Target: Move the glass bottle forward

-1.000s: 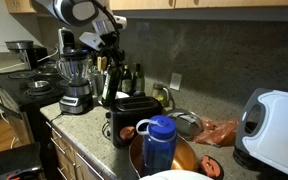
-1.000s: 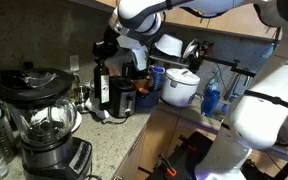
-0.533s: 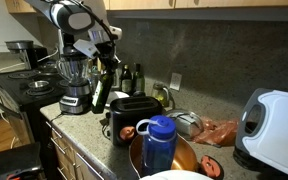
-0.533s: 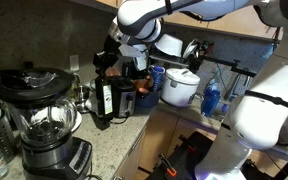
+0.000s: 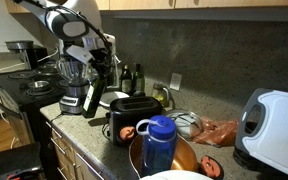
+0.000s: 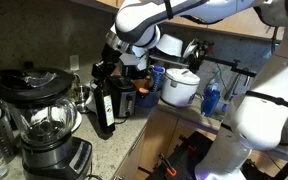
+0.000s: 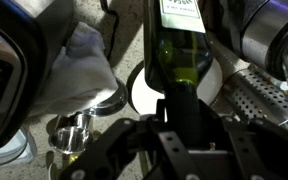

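The tall dark green glass bottle [image 5: 93, 95] with a pale label hangs from its neck in my gripper [image 5: 97, 66], between the blender and the black toaster [image 5: 132, 118]. In an exterior view the bottle [image 6: 104, 108] stands at or just above the speckled counter [image 6: 112, 162], in front of the toaster [image 6: 123, 97], with the gripper [image 6: 105, 70] shut on its neck. In the wrist view the bottle [image 7: 180, 45] runs up from between the jaws of the gripper [image 7: 182, 110].
A blender [image 5: 76, 82] stands next to the bottle, also seen large in an exterior view [image 6: 44, 120]. Shorter dark bottles [image 5: 131, 77] stand by the wall. A blue capped bottle [image 5: 158, 145], an orange bowl [image 5: 190, 157] and a white appliance [image 5: 274, 125] fill the near side.
The gripper has carried the glass bottle a short way sideways beside the toaster and lowered it.
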Motion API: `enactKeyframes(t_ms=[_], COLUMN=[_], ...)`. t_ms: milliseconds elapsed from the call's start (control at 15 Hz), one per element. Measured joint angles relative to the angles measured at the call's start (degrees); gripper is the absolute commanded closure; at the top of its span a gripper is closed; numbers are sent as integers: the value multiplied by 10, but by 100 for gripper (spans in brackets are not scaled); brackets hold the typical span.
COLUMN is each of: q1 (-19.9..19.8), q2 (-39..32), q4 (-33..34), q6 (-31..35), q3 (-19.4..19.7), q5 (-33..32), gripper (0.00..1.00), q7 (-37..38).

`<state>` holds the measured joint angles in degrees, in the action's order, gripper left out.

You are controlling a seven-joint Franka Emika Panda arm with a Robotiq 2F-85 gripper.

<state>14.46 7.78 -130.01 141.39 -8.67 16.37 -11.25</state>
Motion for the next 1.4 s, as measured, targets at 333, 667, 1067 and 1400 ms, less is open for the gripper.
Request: enactKeyframes(t_ms=[333,667,1067,1400], q1=[22,32,39,43], q2=[23,41,42,34], q4=[-41,-84,-117,-124], q6=[33,122,184,202], q3=[-19,-17,-9,16], q5=[2,3,5,9], gripper=[85,85,86,86], q7=[-10,-12,-12,-44])
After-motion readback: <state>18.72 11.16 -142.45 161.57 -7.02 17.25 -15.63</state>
